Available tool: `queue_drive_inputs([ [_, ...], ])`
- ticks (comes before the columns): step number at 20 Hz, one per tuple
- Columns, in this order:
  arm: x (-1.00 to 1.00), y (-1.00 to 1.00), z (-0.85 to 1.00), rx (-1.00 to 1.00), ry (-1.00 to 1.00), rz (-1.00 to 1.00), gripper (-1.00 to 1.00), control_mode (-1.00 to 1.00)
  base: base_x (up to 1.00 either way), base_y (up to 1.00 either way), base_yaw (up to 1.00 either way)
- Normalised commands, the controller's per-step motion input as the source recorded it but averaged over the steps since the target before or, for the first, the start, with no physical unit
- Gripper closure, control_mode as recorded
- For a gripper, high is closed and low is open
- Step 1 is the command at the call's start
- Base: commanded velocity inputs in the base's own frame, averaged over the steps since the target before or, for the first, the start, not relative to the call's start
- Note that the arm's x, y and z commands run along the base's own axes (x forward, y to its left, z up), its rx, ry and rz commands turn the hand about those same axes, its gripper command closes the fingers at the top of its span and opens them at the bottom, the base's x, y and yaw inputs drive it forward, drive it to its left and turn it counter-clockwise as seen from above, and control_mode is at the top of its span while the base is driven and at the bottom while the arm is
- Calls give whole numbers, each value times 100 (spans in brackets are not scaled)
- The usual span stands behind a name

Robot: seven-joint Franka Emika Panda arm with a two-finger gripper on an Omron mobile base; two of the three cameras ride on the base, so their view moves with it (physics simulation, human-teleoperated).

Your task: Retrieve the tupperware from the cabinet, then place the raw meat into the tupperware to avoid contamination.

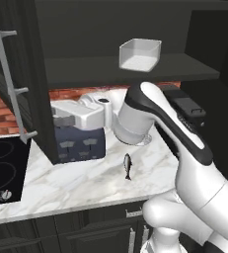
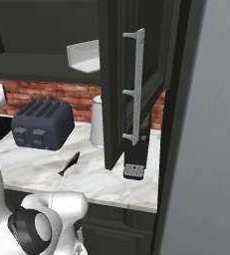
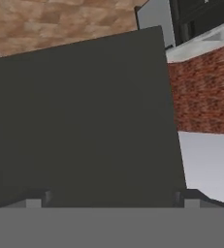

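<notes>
The white tupperware (image 1: 140, 54) stands on the dark shelf of the open cabinet (image 1: 135, 69), and shows again past the right door (image 2: 84, 56). The raw meat, a small dark fish (image 1: 128, 166) (image 2: 69, 163), lies on the marble counter in front of the toaster. My gripper (image 1: 61, 120) hangs below the shelf, above the toaster, close against the inner face of the cabinet's left door (image 1: 41, 99). In the hand view its fingertips (image 3: 33, 199) stand wide apart before that dark panel, and the gripper (image 3: 112, 201) is open with nothing between them.
A dark blue toaster (image 1: 81, 143) (image 2: 42, 124) sits on the counter under the hand. A white paper-towel roll (image 2: 96, 122) stands to the right of it. The right door (image 2: 131, 84) hangs open over a dark appliance (image 2: 136, 159). A black hob (image 1: 2, 173) lies at the left.
</notes>
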Motion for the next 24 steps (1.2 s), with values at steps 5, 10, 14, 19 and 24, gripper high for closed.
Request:
queue_drive_inputs([
  [5, 4, 7, 0, -3, 4, 0, -100, -100, 0, 0, 0],
  [10, -10, -35, 0, -17, -2, 1, -100, -100, 0, 0, 0],
  [14, -15, -60, 0, -23, -7, 4, -100, -100, 0, 0, 0],
  [19, -26, -60, 2, -27, -16, 6, -100, -100, 0, 0, 0],
  [24, -29, -40, 0, -38, -26, 9, -100, -100, 0, 0, 0],
])
